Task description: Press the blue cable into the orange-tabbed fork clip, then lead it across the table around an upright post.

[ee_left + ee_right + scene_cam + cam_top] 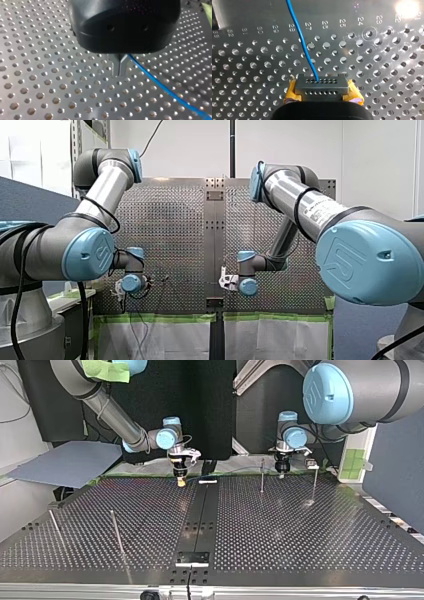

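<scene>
My right gripper point(322, 86): yellow-padded fingers clamped on blue cable point(302, 45). My left gripper point(119, 67): metal fingers pinched on same cable, tips low over bench point(50, 82). Top view: I see cable faintly between both grippers, passing upright post point(262, 476).

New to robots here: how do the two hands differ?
My left hand has slim, bare metal fingers; my right hand has broad ones with yellow pads. My left hand's fingers are plain; my right hand's carry rows of small holes. Both are shut on the blue cable.
</scene>
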